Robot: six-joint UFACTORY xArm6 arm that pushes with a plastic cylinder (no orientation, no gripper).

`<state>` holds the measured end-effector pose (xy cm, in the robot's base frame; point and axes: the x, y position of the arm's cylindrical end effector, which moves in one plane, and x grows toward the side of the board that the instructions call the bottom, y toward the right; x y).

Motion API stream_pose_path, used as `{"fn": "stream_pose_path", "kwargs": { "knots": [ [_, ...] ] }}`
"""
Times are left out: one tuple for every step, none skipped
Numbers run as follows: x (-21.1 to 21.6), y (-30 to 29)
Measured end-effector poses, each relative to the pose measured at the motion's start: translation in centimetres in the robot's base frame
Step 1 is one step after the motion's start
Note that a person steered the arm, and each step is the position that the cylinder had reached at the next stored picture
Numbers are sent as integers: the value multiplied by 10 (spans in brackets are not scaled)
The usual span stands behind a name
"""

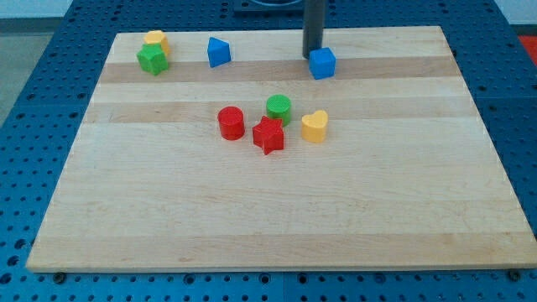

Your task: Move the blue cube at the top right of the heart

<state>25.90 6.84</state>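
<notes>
My tip (313, 55), the lower end of the straight dark rod, stands on the pale wooden bench (277, 210) near the view's top, right of centre. This tool has no jaws, so it holds nothing; its end sits just beside the upper left edge of the blue cube (322, 63), seemingly touching it. The yellow heart-shaped block (315, 126) lies below the cube, well apart from it, near the middle of the frame. Left of the heart come the green cylinder (279, 108), the red star-shaped block (268, 135) and the red cylinder (231, 122), close together. In the upper left sit a green block (153, 59) touching a yellow block (157, 40) behind it, and a blue wedge-like block (218, 52) to their right
</notes>
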Motion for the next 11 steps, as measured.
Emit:
{"fn": "stream_pose_path", "kwargs": {
  "knots": [
    [0,31],
    [1,47],
    [1,43],
    [1,24],
    [0,10],
    [4,10],
    [15,10],
    [30,10],
    [43,10],
    [57,10],
    [69,10]
  ]
}}
